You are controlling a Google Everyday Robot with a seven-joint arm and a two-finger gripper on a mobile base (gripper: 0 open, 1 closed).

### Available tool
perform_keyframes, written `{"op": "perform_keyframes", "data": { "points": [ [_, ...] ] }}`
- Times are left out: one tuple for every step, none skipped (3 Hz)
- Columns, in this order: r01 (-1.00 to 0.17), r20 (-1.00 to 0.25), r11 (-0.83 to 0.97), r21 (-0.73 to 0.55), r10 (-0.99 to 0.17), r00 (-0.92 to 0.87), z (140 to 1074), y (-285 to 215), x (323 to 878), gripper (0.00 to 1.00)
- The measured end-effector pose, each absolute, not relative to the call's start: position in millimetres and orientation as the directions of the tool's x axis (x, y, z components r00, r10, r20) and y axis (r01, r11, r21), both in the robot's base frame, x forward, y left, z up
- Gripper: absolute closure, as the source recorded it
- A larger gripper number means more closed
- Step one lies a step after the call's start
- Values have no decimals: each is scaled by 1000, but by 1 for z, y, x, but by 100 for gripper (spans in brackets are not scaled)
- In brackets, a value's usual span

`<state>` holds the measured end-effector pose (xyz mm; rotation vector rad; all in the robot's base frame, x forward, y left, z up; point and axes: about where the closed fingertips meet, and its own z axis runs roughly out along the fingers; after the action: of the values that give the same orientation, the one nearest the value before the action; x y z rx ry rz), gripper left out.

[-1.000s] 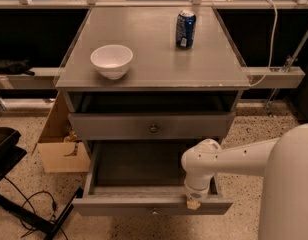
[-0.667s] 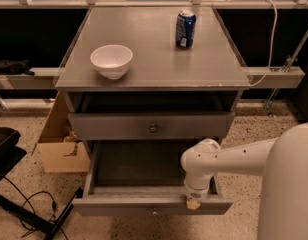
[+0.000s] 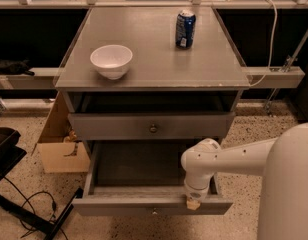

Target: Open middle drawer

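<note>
Comparing this moment with the views from a second before, no change is found except that the gripper has opened: the middle drawer (image 3: 124,204) is pulled out just as far, the arm (image 3: 234,156) is held in the same pose, and the things on the cabinet top (image 3: 159,69) are in the same places.

The arm is extended from the white robot body (image 3: 289,184) at the lower right, running leftward and slightly downward to a rounded white joint (image 3: 201,165). From that joint the wrist is turned straight down, so that the gripper (image 3: 193,202) is pointed at the floor and is set against the top edge of the drawer's front panel, to the right of the panel's centre. The gripper is partly open and still opening.

The middle drawer is drawn well out of the cabinet, with its dark grey inside exposed behind the gripper. Its small round knob (image 3: 154,212) is seen on the front face, to the left of and just below the gripper. The upper drawer (image 3: 109,126) is found above and behind the gripper, its own knob (image 3: 153,129) at the centre of its front.

Far above the gripper, a white bowl (image 3: 111,60) is set on the left of the cabinet top and a blue can (image 3: 185,29) is stood upright towards the back. A cardboard box (image 3: 61,154) is placed on the floor well to the left.
</note>
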<state>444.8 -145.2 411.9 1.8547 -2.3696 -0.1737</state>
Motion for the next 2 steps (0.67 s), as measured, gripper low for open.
{"op": "perform_keyframes", "data": {
  "points": [
    [-956, 29, 239, 168, -971, -238, 412, -145, 445, 11],
    [-966, -1, 217, 144, -976, -219, 432, -145, 446, 0]
  ]
}}
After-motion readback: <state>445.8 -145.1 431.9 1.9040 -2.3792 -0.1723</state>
